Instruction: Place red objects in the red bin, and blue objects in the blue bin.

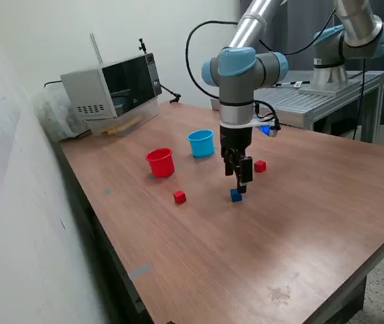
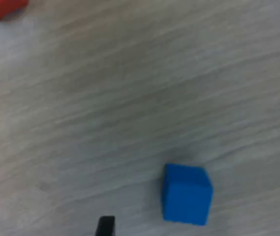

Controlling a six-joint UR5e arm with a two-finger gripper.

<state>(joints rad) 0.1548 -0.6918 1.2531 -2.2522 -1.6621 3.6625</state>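
Wrist view: blue cube [image 2: 186, 193] sits flat on the wood table [image 2: 130, 98], between two dark fingertips [image 2: 105, 225] spread wide, neither touching it. Red object's edge [image 2: 2, 7] blurred at frame corner.

Exterior view: gripper [image 1: 238, 183] hangs just above blue cube [image 1: 235, 195], jaws apart. Red cubes [image 1: 179, 196] and [image 1: 260, 166] flank it. Red cup [image 1: 160, 163] and light blue cup [image 1: 201, 143] stand beyond, upright. Nothing blocks the cube.
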